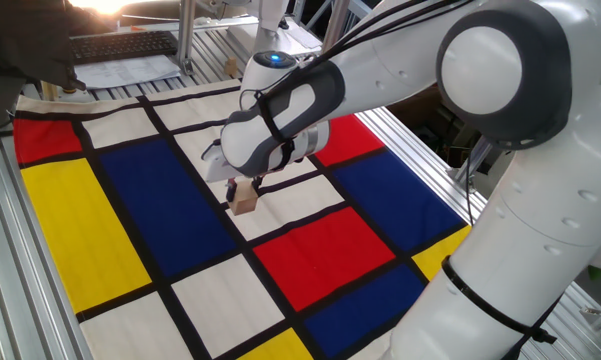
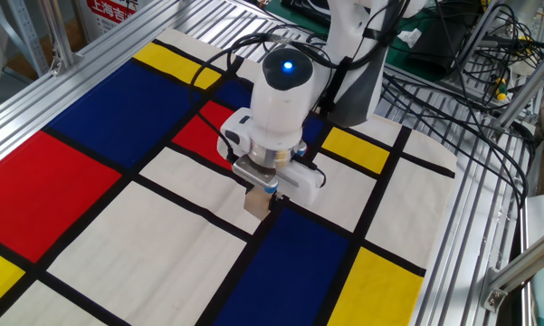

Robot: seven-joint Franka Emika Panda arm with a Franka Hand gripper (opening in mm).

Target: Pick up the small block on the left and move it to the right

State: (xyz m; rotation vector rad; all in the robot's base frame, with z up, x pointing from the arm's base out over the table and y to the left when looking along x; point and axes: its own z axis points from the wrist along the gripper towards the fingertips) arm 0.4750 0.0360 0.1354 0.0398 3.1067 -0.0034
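Observation:
The small block [image 1: 244, 201] is a plain light-tan wooden cube, and it also shows in the other fixed view [image 2: 257, 202]. My gripper [image 1: 243, 189] is shut on it from above and holds it low over the cloth, at a black line beside a white rectangle. In the other fixed view the gripper [image 2: 258, 191] hangs straight down with the block between its fingers, next to a blue rectangle. Whether the block touches the cloth cannot be told.
A cloth [image 1: 90, 230] of red, blue, yellow and white rectangles with black lines covers the table. Aluminium rails [image 2: 45, 86] frame it. Cables and equipment [image 2: 462, 45] lie beyond the far right edge. A keyboard and papers [image 1: 120, 50] sit at the back.

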